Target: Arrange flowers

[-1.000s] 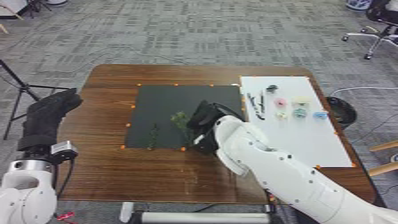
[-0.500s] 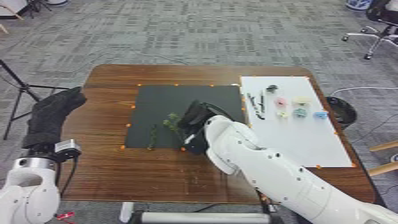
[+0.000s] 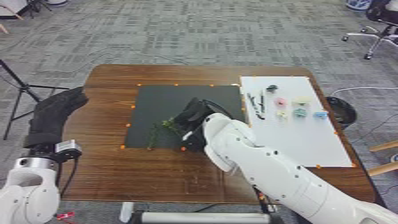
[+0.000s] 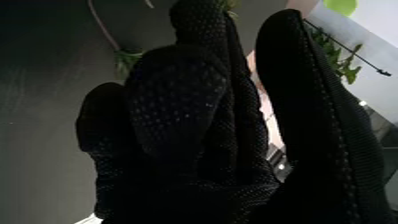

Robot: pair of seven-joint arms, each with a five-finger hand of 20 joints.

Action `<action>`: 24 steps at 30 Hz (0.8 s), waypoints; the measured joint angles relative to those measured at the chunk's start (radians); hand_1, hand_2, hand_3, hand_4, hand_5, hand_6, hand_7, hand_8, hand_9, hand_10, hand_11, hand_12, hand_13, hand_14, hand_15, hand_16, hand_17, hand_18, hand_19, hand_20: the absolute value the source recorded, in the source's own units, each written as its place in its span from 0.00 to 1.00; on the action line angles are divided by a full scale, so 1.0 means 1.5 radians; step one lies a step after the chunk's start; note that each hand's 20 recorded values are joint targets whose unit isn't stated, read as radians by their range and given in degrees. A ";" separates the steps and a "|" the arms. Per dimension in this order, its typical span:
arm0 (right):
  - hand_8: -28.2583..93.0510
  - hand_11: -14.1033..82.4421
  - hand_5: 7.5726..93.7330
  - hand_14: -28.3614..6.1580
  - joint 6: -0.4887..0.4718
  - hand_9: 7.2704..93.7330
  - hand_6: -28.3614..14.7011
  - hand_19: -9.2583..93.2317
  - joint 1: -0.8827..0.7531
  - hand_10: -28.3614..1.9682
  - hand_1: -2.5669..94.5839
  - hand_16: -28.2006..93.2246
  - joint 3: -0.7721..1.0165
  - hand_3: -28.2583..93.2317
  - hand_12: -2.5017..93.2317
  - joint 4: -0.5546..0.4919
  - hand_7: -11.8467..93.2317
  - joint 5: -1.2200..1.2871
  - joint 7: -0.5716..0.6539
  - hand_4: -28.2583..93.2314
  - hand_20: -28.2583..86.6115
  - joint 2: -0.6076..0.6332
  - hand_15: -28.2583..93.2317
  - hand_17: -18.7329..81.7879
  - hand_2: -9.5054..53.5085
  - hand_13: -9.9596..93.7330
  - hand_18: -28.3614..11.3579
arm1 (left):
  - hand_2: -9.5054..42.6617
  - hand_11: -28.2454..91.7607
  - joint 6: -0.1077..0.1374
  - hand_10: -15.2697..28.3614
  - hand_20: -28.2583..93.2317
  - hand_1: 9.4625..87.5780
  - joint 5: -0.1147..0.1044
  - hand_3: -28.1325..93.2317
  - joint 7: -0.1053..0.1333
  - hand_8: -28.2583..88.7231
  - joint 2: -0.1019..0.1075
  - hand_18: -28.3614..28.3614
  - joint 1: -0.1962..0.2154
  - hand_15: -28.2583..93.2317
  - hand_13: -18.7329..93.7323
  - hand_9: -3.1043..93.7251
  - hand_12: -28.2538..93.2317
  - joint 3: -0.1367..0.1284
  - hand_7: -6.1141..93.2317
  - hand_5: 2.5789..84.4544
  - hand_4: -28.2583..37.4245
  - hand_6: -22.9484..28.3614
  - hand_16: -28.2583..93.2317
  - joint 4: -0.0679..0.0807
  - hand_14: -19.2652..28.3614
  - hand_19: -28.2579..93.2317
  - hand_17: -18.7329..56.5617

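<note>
so, container-wise there's a round black bin (image 3: 341,111) on the floor just beside the right side of the brown wooden table (image 3: 115,175), and i honestly can't make out what's inside it. the flat black square mat (image 3: 160,102) has skinny green leafy sprigs (image 3: 152,136) lying on it, near the right hand. the big white rectangular sheet (image 3: 311,145) next to that holds the rest: small fluffy flower heads in pink (image 3: 281,101), cream (image 3: 300,100), pale yellow (image 3: 282,114), pale teal (image 3: 299,113) and light blue (image 3: 321,115), plus a dark green bushy clump (image 3: 271,88) and some thin dark stems (image 3: 261,106).

count is five coloured heads, one clump, two dark stems, and at least two sprigs on the mat, kinda hard to separate.

the right hand (image 3: 193,119), black fabric glove, is over the mat, fingers mostly curled in and thumb apart from them in the wrist view. some leaf shows right by its fingertips, can't tell if they touch. the left hand (image 3: 59,111), same glove, is off the left edge of the table, loose and straight.
</note>
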 measured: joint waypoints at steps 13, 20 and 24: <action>0.19 0.29 0.77 0.66 0.006 0.91 0.55 1.00 -0.017 0.43 0.33 0.49 0.034 0.70 0.20 -0.060 0.33 0.054 -0.024 0.17 0.59 0.034 0.62 0.80 0.19 1.00 0.34 | 0.20 0.40 -0.005 0.66 0.38 0.20 0.002 0.83 -0.001 0.18 0.000 0.74 -0.002 0.41 0.50 0.53 0.35 -0.001 0.22 0.58 0.07 0.50 0.26 0.001 0.78 0.33 0.30; 0.19 0.28 0.75 0.64 0.009 0.89 0.53 1.00 -0.043 0.39 0.32 0.51 0.060 0.68 0.19 -0.122 0.32 0.082 -0.032 0.17 0.59 0.104 0.60 0.80 0.22 1.00 0.33 | 0.20 0.40 -0.005 0.66 0.38 0.20 0.002 0.83 -0.003 0.18 -0.001 0.74 0.001 0.41 0.50 0.53 0.35 -0.006 0.21 0.59 0.06 0.50 0.26 0.001 0.78 0.33 0.30; 0.19 0.27 0.75 0.64 0.004 0.88 0.53 1.00 -0.065 0.38 0.32 0.52 0.064 0.67 0.19 -0.122 0.32 0.084 -0.031 0.18 0.59 0.125 0.60 0.80 0.23 1.00 0.33 | 0.19 0.40 -0.006 0.66 0.38 0.20 0.002 0.83 -0.003 0.18 -0.001 0.74 0.001 0.41 0.50 0.53 0.35 -0.006 0.21 0.59 0.06 0.50 0.26 0.001 0.78 0.33 0.30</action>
